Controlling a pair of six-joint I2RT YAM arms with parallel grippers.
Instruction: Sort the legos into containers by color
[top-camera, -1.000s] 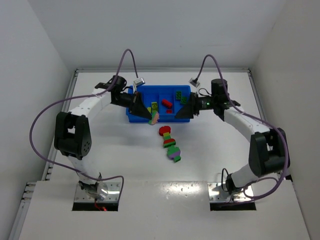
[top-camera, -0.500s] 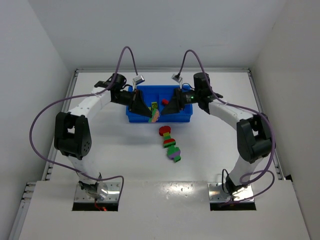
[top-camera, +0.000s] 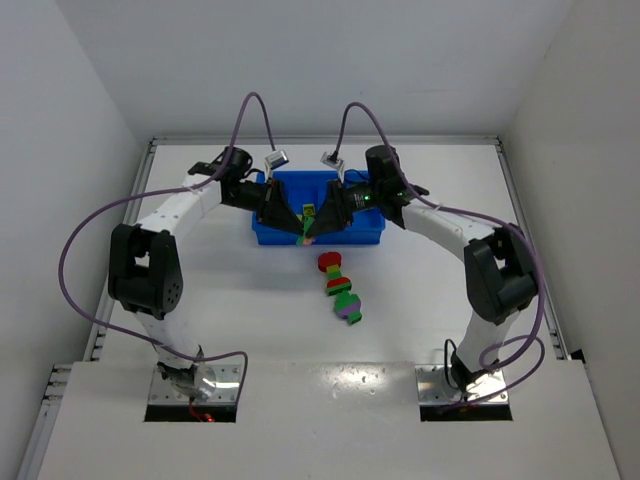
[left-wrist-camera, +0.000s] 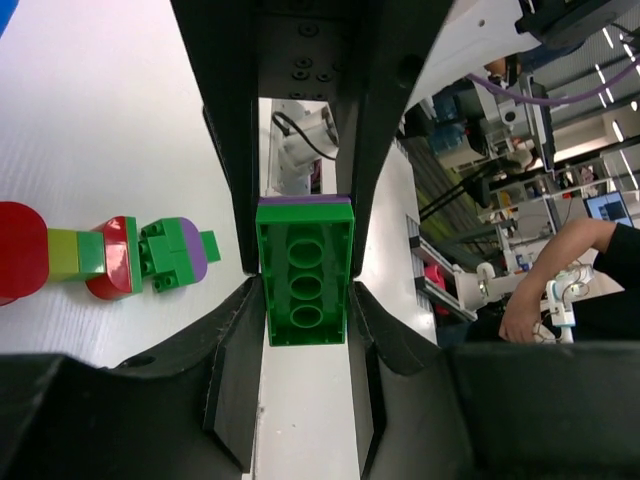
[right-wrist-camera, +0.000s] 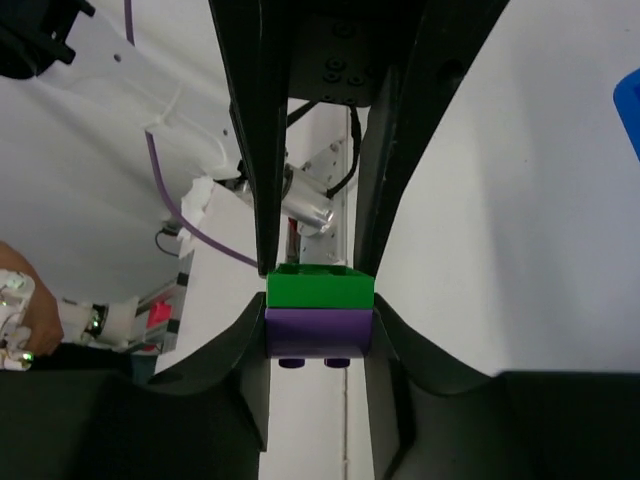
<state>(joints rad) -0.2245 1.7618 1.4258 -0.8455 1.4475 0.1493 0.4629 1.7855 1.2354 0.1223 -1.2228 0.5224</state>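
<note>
A short stack (top-camera: 310, 232) of bricks hangs in the air between the two arms, right at the near edge of the blue tray (top-camera: 268, 236), about midway along it. From the left wrist you look into the hollow underside of a green brick with a sliver of purple at its far end. From the right wrist the same pair shows as green over purple.

The left gripper (left-wrist-camera: 303, 290) is clamped on the green brick, its fingers flat against both long sides. The right gripper (right-wrist-camera: 318, 322) has its fingers pressed flush to the sides of the purple brick, so it grasps the stack from the other end. The two claws meet nose to nose, with hardly any room between them.

Nearer than that, a row of joined bricks (top-camera: 340, 287) lies flat on the white table (top-camera: 220, 300), running near and slightly right: red, yellow-green, red, green, purple. It lies apart from the tray and from both grippers, with open table all round it.

Both forearms cross over the tray and hide most of its compartments, leaving the near wall and the two ends showing. Bare table runs left and right of the tray out to the raised rail (top-camera: 517, 200) at each side, and white walls (top-camera: 60, 120) stand just beyond. Purple cables (top-camera: 250, 110) arch above the arms.
</note>
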